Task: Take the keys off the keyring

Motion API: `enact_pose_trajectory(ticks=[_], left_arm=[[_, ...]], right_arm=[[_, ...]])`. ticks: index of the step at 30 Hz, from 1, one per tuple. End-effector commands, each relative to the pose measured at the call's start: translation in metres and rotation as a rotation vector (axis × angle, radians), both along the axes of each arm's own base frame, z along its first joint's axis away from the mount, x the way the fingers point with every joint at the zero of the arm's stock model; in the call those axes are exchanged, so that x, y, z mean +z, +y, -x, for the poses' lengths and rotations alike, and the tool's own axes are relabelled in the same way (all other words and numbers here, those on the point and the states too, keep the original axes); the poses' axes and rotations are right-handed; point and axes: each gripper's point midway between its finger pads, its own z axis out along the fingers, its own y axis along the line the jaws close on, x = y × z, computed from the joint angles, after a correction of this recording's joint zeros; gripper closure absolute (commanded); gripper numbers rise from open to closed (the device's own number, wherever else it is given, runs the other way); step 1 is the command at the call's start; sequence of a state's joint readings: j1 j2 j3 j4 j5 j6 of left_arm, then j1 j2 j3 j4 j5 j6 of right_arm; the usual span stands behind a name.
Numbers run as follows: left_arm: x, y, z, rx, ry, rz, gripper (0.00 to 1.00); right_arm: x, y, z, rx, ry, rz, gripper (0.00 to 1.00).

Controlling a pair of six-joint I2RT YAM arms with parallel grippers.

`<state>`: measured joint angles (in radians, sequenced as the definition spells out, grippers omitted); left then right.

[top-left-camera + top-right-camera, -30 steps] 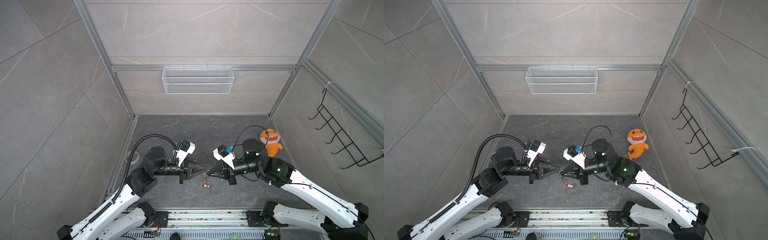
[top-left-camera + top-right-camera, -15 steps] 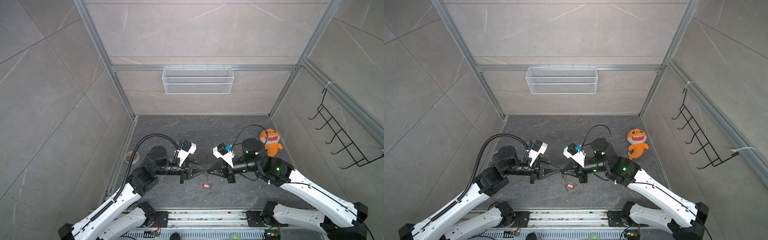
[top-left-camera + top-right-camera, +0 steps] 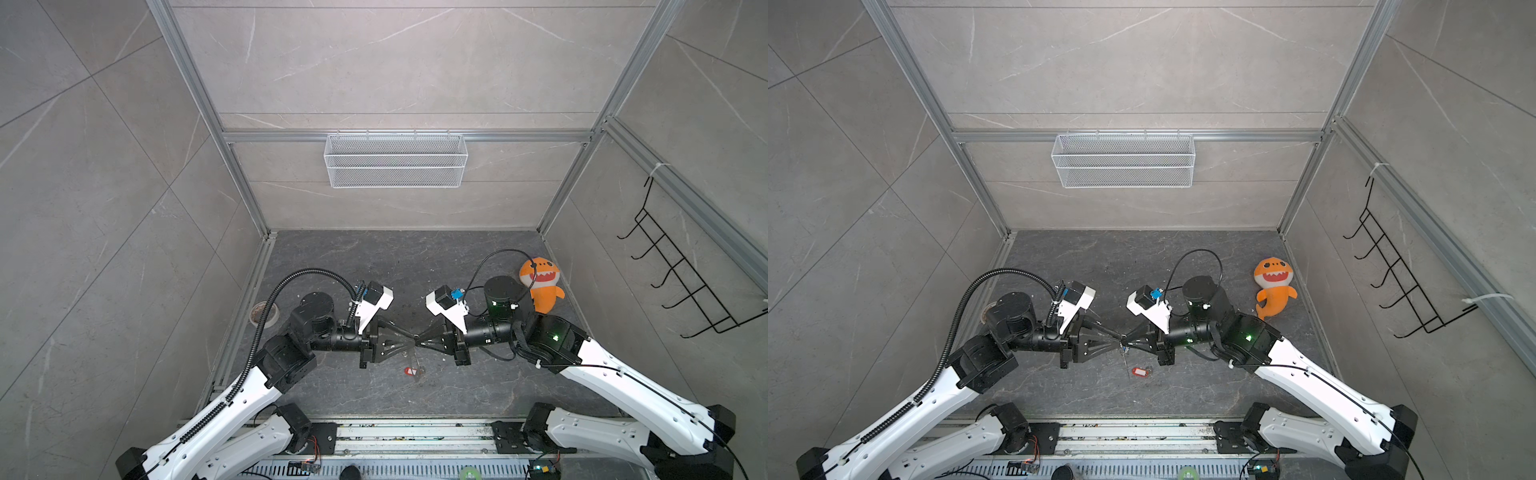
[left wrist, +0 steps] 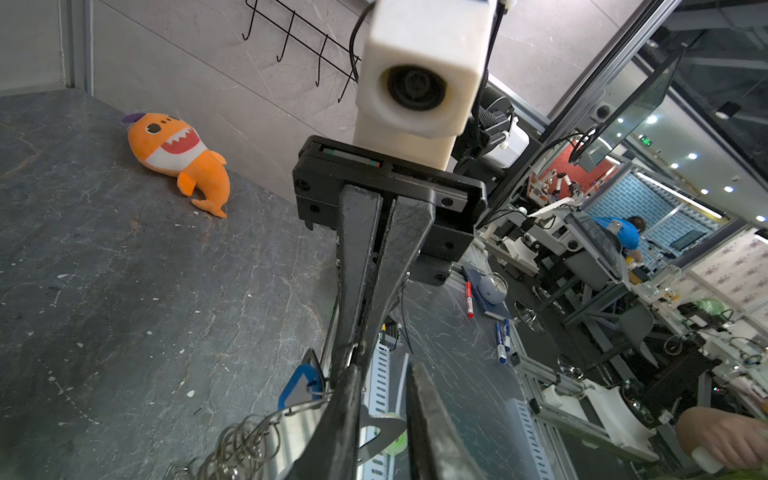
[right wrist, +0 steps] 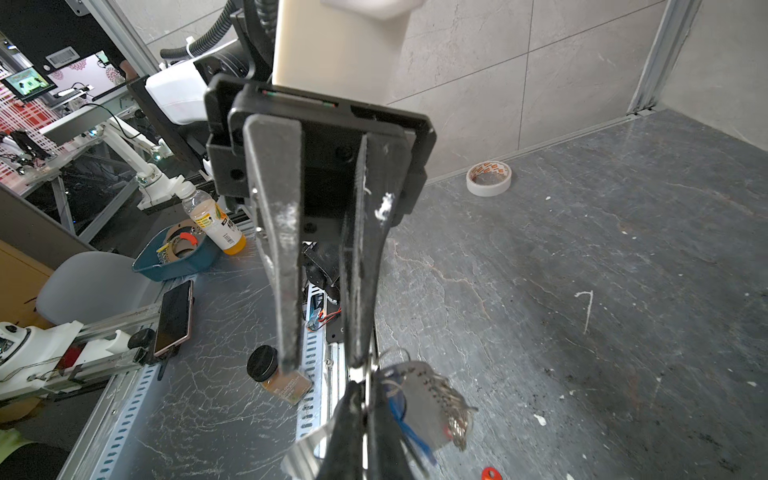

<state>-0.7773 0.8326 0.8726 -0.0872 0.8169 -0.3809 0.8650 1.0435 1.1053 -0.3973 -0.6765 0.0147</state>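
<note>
1. Grippers, two, tips meeting mid-frame in both top views: right gripper (image 4: pixel 354 351) pinches keyring (image 5: pixel 419 401) edge; left gripper (image 5: pixel 324 365) jaws slightly spread beside it.
2. Keyring, one, held aloft between them.
3. Keys, two: red key (image 3: pixel 411 371) off, on floor (image 3: pixel 374 257) below centre; blue key (image 4: pixel 301 384) left on ring. Half done.

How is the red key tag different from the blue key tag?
The red tag lies flat on the dark table, all by itself, while the blue tag hangs up in the air. The blue tag is hooked to the keyring, which the right end effector pinches; the red tag is off it. Both are small oblong plastic tags.
</note>
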Motion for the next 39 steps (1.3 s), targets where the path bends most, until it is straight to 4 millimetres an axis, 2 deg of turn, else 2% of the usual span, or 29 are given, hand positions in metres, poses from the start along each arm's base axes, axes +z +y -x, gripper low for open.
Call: enact_pose_trajectory(ticks=[1, 9, 11, 13, 21, 32, 39], left_arm=[[0.007, 0.002, -0.002, 0.021, -0.026, 0.009, 0.73], [0.012, 0.007, -0.005, 0.067, -0.051, 0.011, 0.7], [0.015, 0.011, -0.009, 0.112, -0.068, 0.021, 0.62], [0.02, 0.017, -0.009, 0.14, -0.09, 0.031, 0.6], [0.015, 0.012, -0.011, 0.122, -0.068, 0.009, 0.6], [0.019, 0.007, 0.0, 0.04, -0.061, 0.043, 0.75], [0.021, 0.006, 0.0, 0.031, -0.06, 0.045, 0.75]], right_arm=[[0.021, 0.002, 0.001, 0.011, -0.033, -0.064, 1.0], [0.019, 0.001, 0.002, 0.008, -0.021, -0.065, 1.0], [0.02, 0.001, 0.003, 0.012, -0.022, -0.068, 1.0], [0.021, 0.0, 0.005, 0.021, -0.022, -0.071, 1.0], [0.023, 0.001, 0.011, 0.06, -0.017, -0.088, 1.0], [0.019, 0.007, 0.003, 0.037, -0.005, -0.082, 1.0], [0.015, 0.01, -0.002, 0.021, 0.008, -0.068, 1.0]])
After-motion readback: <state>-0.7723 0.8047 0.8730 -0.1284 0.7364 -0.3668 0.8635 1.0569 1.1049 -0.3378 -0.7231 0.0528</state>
